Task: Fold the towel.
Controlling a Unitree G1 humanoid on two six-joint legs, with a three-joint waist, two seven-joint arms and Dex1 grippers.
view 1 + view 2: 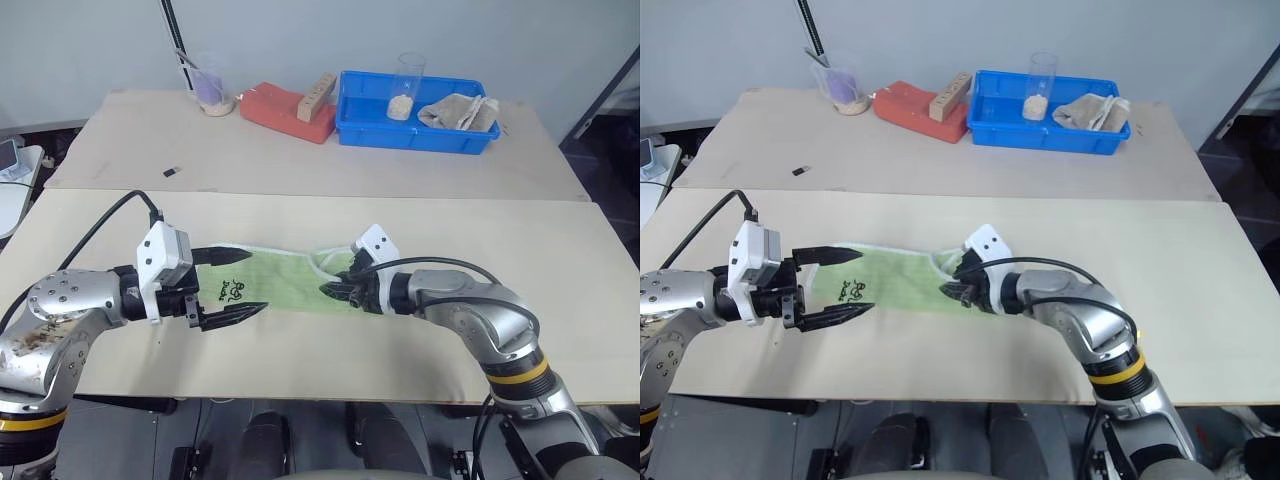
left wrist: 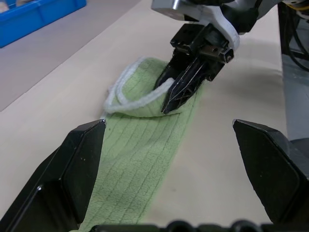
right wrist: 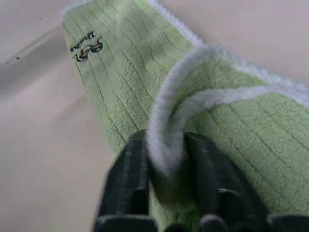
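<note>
The light green towel (image 1: 290,281) lies as a long strip on the near table, its dark printed mark (image 1: 232,292) at the left end. Its right end is folded back over itself, with the white edging (image 2: 140,99) curling up. My right gripper (image 1: 331,290) sits low at that folded end, shut on the towel's white edge, which shows pinched between its fingers (image 3: 128,164). My left gripper (image 1: 256,283) hovers over the towel's left end, open wide, one finger on either side of the strip and holding nothing.
On the far table stand a blue bin (image 1: 360,132) holding a glass and a beige cloth, a red block (image 1: 285,112) with a wooden piece on it, and a plastic cup (image 1: 212,92). A small dark item (image 1: 172,172) lies nearby.
</note>
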